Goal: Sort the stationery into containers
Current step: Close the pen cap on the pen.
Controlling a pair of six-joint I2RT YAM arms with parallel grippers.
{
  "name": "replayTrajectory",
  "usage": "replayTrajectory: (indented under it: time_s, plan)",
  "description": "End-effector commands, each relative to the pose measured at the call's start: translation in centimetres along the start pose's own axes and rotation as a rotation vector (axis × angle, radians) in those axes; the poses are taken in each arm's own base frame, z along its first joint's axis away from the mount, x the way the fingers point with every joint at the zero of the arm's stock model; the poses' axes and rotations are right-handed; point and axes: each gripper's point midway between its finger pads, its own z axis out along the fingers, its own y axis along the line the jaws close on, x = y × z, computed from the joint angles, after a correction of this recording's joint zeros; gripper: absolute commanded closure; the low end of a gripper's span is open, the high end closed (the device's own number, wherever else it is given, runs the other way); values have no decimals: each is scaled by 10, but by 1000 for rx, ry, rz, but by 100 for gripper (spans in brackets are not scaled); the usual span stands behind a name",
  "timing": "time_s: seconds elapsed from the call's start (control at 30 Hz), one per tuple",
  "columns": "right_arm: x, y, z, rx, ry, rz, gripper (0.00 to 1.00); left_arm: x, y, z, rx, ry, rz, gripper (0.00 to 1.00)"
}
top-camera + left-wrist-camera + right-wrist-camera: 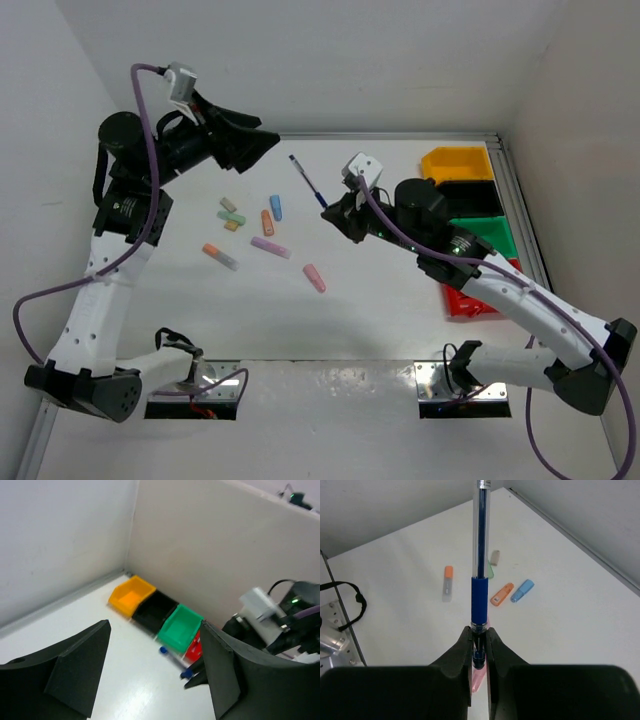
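My right gripper (337,214) is shut on the tip end of a blue pen (305,177), which sticks out toward the far side above the table. In the right wrist view the pen (480,580) runs straight up from the closed fingers (465,650). My left gripper (256,141) hangs open and empty near the back left. Several short markers lie mid-table: green (232,217), orange (267,222), blue (275,207), lilac (270,247), pink (315,277), orange-and-grey (219,256). The yellow (434,157), black (478,197), green (492,233) and red (468,303) containers line the right edge.
White walls close in the table at the back and on both sides. The left wrist view looks between its wide-apart fingers (80,670) at the row of bins (181,626) and the right arm's wrist camera (260,607). Both arm bases sit at the near edge.
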Motion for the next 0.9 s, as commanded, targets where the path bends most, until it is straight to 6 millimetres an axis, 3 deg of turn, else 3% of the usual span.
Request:
replayTrajectory:
  time_s: [0.0,0.2,0.37,0.57,0.87]
  plan:
    - [-16,-4,-14,12,-33,30,100,52,36,-2,-80,174,-73,26]
    - [-52,3,-10,-55,-137,227,100,79,13,-10,33,36,-218,26]
    - [-63,20,1,-133,-143,321,100,72,-14,-5,138,23,-235,27]
    - [-66,21,13,-140,-136,395,100,65,-36,-8,227,-3,-246,26]
    - [-92,26,17,-179,-197,410,100,74,-37,-4,223,4,-259,28]
